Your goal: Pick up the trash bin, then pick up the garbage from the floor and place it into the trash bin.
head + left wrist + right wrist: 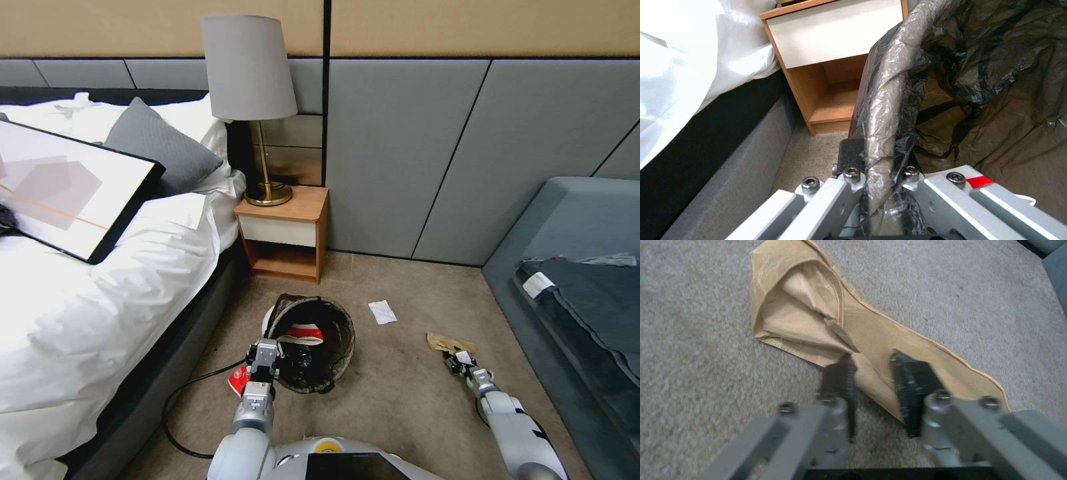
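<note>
Left gripper (878,160) is clamped on the rim of the small round white plastic trash bin with black bag liner (313,343), held tilted at near centre, presumably to receive litter. Right gripper (873,383), parted, straddles the crumpled brown paper bag (818,320) on the carpet at right. Farther off, a white paper scrap (382,311) lies.

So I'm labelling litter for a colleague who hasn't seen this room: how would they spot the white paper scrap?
Start at the wooden nightstand beside the bed, then look down to the carpet on its right. The white paper scrap lies flat there, between the trash bin and the brown paper bag. It is the small, white, rectangular piece; the bag is tan and crumpled.
</note>
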